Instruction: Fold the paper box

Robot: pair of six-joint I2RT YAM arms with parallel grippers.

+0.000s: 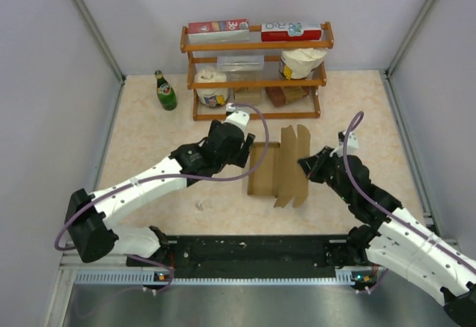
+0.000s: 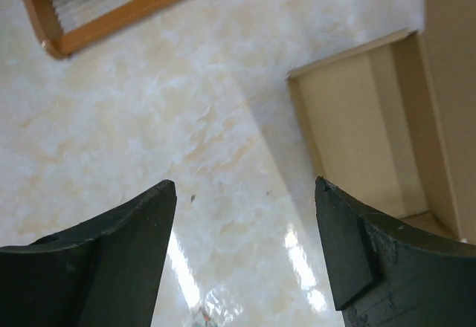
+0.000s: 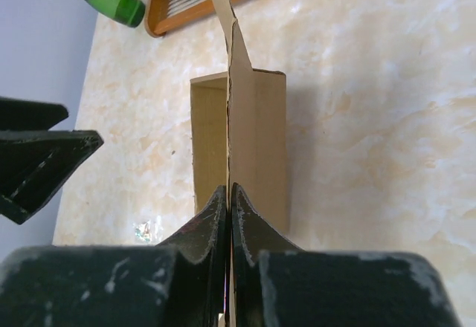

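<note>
The kraft-brown paper box [image 1: 279,167] lies in the middle of the table, its shallow tray part on the left and a tall flap panel standing up on its right. My right gripper [image 1: 306,165] is shut on the near right edge of that upright panel [image 3: 256,141], seen edge-on in the right wrist view. My left gripper [image 1: 247,153] is open and empty, just left of the box's tray [image 2: 357,119]; its fingers [image 2: 141,223] hover over bare table.
A wooden shelf [image 1: 256,70] with red-and-white cartons, a tub and brown blocks stands at the back. A green bottle [image 1: 165,91] stands left of it. A small shiny wrapper scrap [image 1: 199,206] lies on the table near the left arm.
</note>
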